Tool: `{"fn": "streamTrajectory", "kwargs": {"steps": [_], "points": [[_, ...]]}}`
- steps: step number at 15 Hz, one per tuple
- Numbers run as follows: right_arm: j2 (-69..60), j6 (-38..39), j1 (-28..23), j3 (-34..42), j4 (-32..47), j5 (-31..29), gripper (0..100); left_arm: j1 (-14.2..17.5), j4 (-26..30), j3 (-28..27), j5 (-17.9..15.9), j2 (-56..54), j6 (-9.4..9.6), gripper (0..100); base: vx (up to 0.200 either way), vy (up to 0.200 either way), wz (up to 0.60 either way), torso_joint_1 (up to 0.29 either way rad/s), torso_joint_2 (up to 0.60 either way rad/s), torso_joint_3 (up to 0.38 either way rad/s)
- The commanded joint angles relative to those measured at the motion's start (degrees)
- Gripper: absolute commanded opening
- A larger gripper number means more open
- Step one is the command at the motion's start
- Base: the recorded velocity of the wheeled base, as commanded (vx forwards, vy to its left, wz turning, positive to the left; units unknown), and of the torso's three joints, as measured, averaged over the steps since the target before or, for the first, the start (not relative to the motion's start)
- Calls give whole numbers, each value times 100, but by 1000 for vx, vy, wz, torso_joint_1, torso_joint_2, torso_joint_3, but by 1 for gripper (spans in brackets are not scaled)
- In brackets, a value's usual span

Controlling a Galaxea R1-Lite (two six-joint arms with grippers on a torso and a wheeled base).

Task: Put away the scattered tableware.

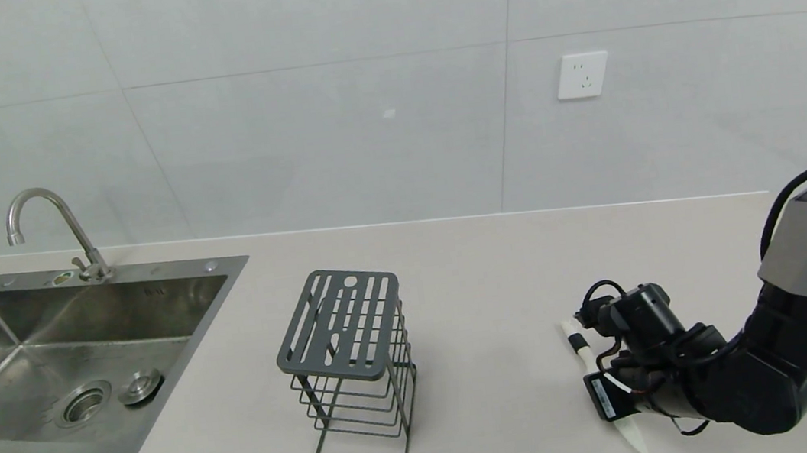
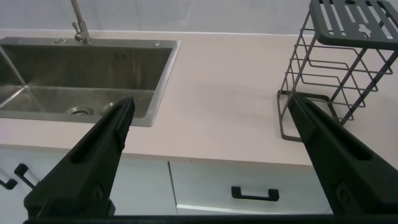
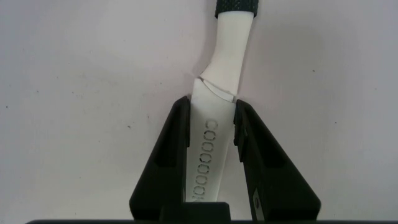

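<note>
Right claw (image 3: 211, 111): I am clenching it on the white knife (image 1: 633, 435), lying low on the counter (image 1: 488, 285) at lower right of the head frame. Left claw (image 2: 209, 102): hanging released, gripping nothing. Slotted rack (image 1: 339, 327), frame centre, well apart: knife not yet in it. Stowing is, by my judgement, only beginning

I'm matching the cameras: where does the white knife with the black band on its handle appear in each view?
Head view: white knife lower right on the pale countertop, in the right gripper.
Left wrist view: not in it.
Right wrist view: centre, between the fingers.
Shared landmark: the pale countertop.
</note>
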Motion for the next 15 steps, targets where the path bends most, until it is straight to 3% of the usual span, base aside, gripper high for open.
{"fn": "streamTrajectory", "kwargs": {"steps": [1, 6, 9, 11, 15], "points": [[-438, 1, -2, 86, -199, 31, 0, 0, -10, 2, 1, 7, 1, 100, 0, 0, 0, 0, 0, 0], [-869, -17, 7, 147, -216, 198, 0, 0, -10, 2, 1, 7, 1, 100, 0, 0, 0, 0, 0, 0], [-1018, -254, 33, 314, -682, 224, 0, 0, -1, 2, -8, 7, 36, 100, 0, 0, 0, 0, 0, 0], [-1036, -746, -11, 666, -1623, 673, 0, 0, -10, 2, -8, 7, 36, 100, 0, 0, 0, 0, 0, 0], [-1045, -1317, -46, 921, -2563, 1727, 0, 0, -10, 2, -8, 7, 36, 100, 0, 0, 0, 0, 0, 0]]}}
